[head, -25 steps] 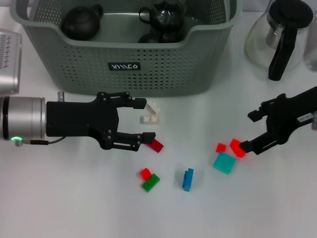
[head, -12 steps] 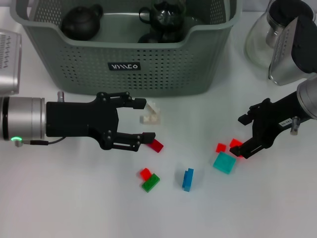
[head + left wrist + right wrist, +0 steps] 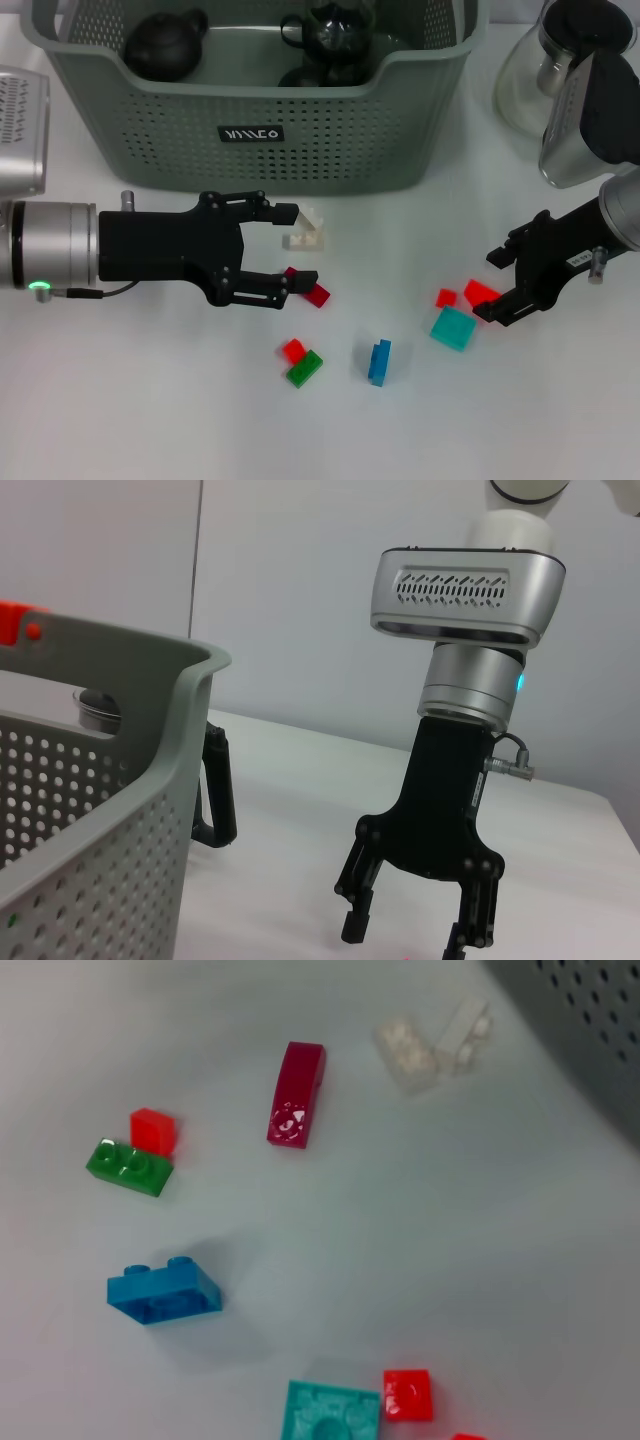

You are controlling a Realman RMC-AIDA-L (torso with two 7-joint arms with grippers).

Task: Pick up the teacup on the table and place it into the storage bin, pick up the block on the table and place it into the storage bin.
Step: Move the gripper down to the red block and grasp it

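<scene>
Two arms reach in from opposite edges of the white table [image 3: 150, 420]. On the left side, the left gripper [image 3: 297, 247] lies stretched out level just in front of the storage bin [image 3: 250, 130], its silver wrist section showing a small green light. Its black fingers are spread wide and grip nothing: one fingertip sits beside the white block [image 3: 306, 232], the other is well above the dark red block [image 3: 314, 292]. Behind it, the bin holds dark teapots and a teacup [image 3: 300, 76] low against its near wall. A small black label on that wall carries white lettering, but it cannot be read from the head view.

Toward the middle, a red and green block pair [image 3: 301, 362] and a blue block [image 3: 379, 362] rest on the table, apart from both grippers.

On the right side, the right gripper [image 3: 496, 284] angles down from its arm, fingers parted and empty, one tip close by a bright red block [image 3: 480, 292]. A teal block [image 3: 453, 328] and a smaller red block [image 3: 445, 297] lie just beside it. A glass coffee pot [image 3: 560, 70] stands behind the arm.
</scene>
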